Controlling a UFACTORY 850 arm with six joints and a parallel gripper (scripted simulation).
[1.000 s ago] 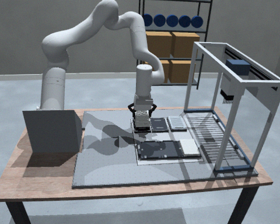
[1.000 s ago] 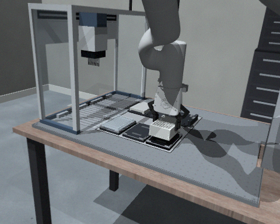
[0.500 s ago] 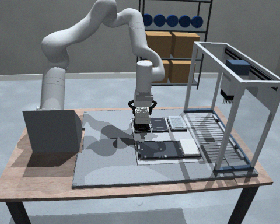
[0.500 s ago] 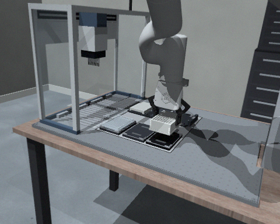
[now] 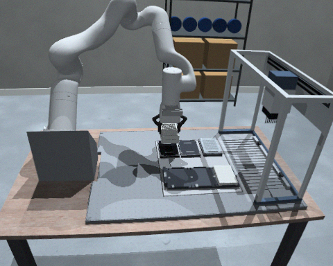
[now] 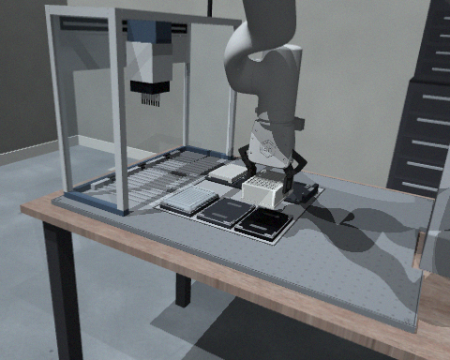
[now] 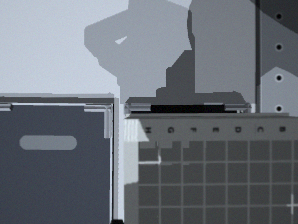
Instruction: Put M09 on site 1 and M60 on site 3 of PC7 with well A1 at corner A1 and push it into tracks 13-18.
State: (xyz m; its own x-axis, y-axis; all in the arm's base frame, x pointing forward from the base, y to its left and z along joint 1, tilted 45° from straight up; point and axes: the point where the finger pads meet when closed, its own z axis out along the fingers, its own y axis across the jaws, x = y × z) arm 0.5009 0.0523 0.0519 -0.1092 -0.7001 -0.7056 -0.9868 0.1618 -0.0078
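Note:
My gripper [image 5: 169, 131] is shut on M09 [image 5: 169, 134], a white deep-well block, and holds it a little above the dark, empty nest S1 [image 5: 168, 149]. In the exterior view the gripper [image 6: 268, 180] grips the block [image 6: 262, 190] behind nest S1 [image 6: 263, 222]. The wrist view shows the block's well grid [image 7: 210, 170]. Nest S2 [image 5: 189, 147] is dark and empty. M06 [image 5: 210, 145] sits in nest S3. Carrier PC7 [image 5: 193, 177] lies on the apron, with the white plate M60 [image 5: 225, 174] on its end nearest the rails. The carrier's other two sites are bare.
The instrument frame [image 5: 284, 114] stands at the right over the loading rails [image 5: 257, 163], with a pipetting head [image 5: 278, 93] hanging inside. A grey box [image 5: 62, 156] stands at the table's left. A shelf with boxes [image 5: 205, 52] is behind the table.

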